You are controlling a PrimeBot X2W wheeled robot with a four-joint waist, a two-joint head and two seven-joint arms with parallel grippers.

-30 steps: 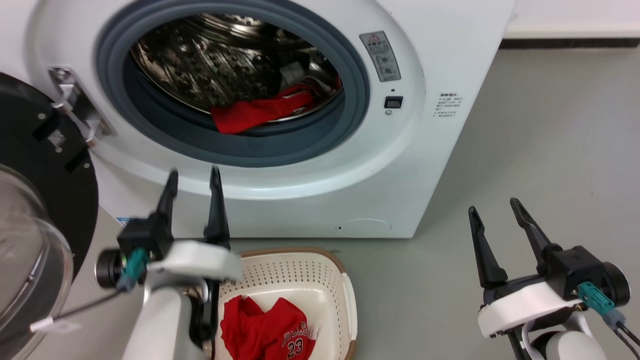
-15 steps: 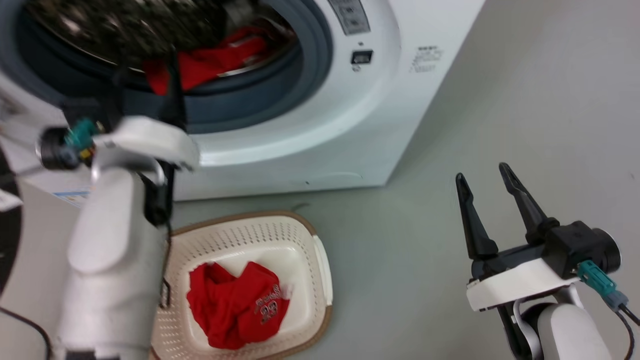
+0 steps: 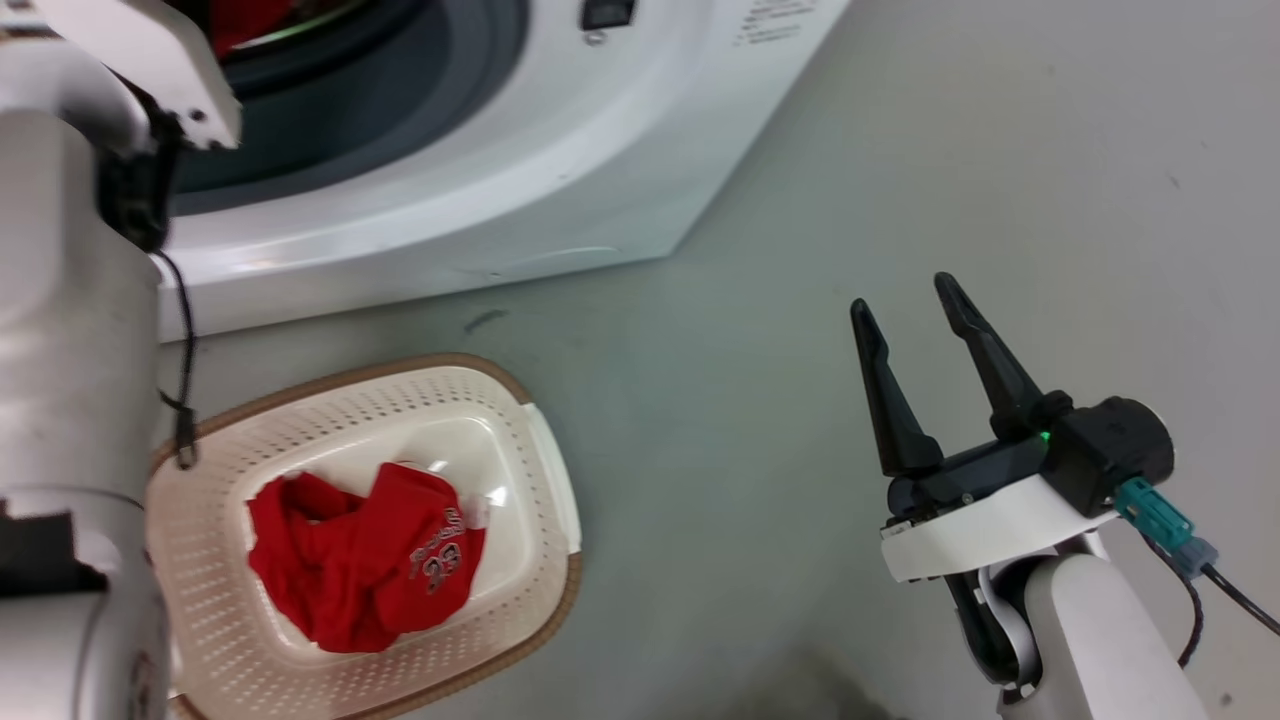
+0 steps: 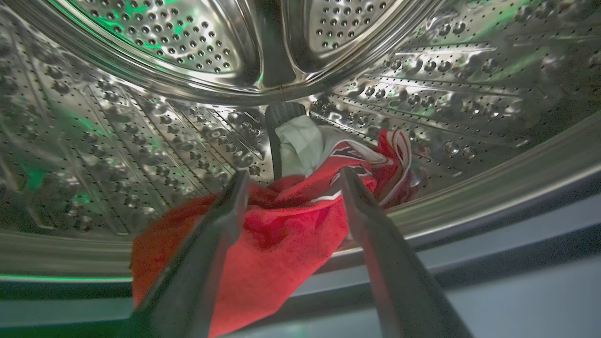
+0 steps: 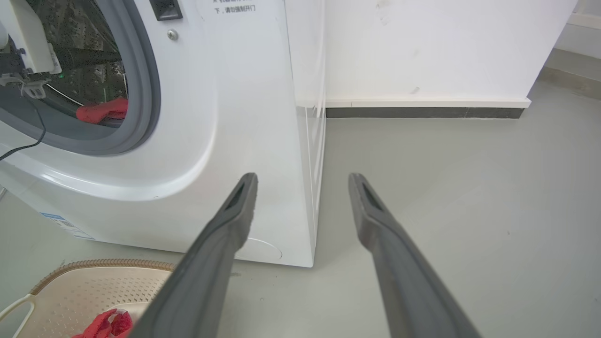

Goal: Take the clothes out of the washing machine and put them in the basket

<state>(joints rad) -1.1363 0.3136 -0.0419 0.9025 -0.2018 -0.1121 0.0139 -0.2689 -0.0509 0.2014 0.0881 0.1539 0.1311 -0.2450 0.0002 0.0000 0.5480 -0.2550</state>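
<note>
My right fingers: long, dark, pointed, on a black block over a white shell. Small green light, teal connector, black cable. Right forearm pale grey. Left forearm white, with a thin black wire. Left fingers probably dark grey, blurred.

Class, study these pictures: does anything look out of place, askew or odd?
Only one thing: a red jersey droops over the drum lip of the washing machine, partly out of the drum. The open left tool points at it. Nothing looks spilled or damaged.
</note>
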